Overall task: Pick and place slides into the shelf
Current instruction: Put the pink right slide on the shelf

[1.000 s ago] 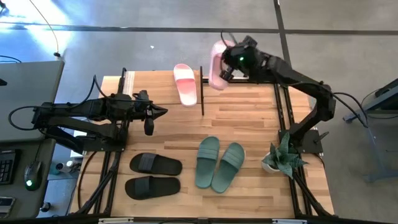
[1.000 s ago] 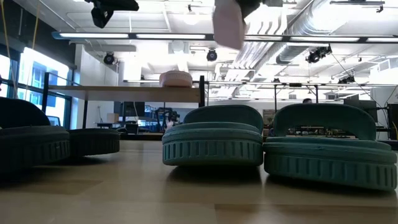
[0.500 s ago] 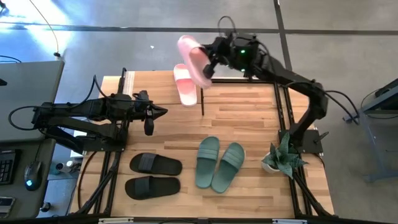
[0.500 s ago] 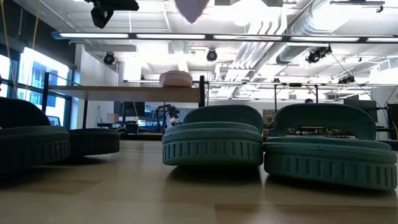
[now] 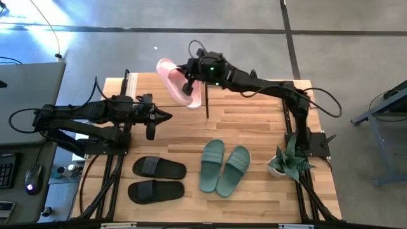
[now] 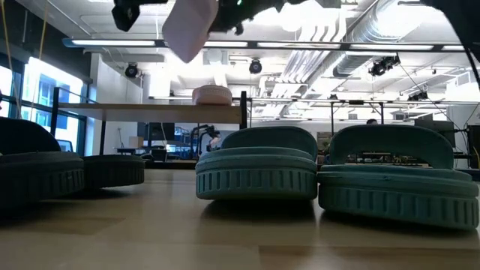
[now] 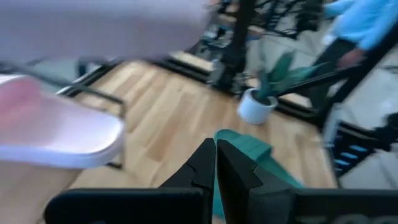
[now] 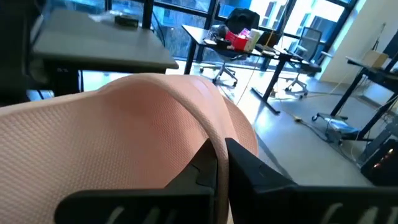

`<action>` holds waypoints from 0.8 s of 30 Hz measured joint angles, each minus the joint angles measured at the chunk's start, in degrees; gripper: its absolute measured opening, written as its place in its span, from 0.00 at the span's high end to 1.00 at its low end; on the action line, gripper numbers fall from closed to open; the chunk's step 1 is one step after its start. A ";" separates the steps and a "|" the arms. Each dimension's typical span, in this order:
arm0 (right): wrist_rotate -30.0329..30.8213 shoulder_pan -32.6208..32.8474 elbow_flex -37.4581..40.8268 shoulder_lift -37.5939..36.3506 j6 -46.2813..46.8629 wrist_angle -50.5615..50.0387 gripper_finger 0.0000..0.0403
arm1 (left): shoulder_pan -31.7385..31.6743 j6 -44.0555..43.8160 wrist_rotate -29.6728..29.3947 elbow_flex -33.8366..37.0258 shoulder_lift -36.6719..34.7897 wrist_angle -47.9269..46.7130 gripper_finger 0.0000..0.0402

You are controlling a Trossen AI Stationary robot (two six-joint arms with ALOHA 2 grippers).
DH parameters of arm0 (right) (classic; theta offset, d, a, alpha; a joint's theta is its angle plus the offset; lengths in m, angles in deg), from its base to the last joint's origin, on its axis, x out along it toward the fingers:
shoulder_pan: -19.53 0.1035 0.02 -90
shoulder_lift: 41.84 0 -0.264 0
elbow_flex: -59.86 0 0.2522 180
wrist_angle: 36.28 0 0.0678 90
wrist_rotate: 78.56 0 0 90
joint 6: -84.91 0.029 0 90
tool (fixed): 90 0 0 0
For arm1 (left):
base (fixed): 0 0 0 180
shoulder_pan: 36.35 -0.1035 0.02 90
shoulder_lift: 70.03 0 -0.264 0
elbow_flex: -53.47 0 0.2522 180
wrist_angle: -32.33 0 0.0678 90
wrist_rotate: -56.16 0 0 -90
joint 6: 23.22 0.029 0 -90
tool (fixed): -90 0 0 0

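The shelf (image 5: pixel 205 94) at the tabletop (image 5: pixel 254 133) far edge already carries one pink slide (image 5: pixel 191 94). The right pincer (image 5: pixel 189 79), closed on the second pink slide (image 5: pixel 170 77), has swung it leftward over the shelf, so placement appears imminent. The left pincer (image 5: pixel 166 115) waits closed and empty.

The left gripper's (image 7: pixel 216 163) dark fingers press together above the wooden tabletop (image 7: pixel 168 106). Ahead lie a pale pink rubber slide (image 7: pixel 59 134), a sage green slide (image 7: pixel 249 146), and a white potted plant (image 7: pixel 261 99) near the table's edge.
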 joint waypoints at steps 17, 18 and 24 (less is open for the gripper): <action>4.74 0.04 0.01 7.37 -9.68 3.99 1.00 | 0.00 -0.92 1.43 0.02 -7.83 0.44 0.99; 4.60 0.04 0.01 7.75 -9.75 4.38 1.00 | -0.01 -0.94 1.38 0.02 -7.93 0.33 0.99; 4.28 0.11 -0.01 9.78 -10.39 6.07 1.00 | -0.01 -0.94 1.26 0.02 -7.59 0.05 0.99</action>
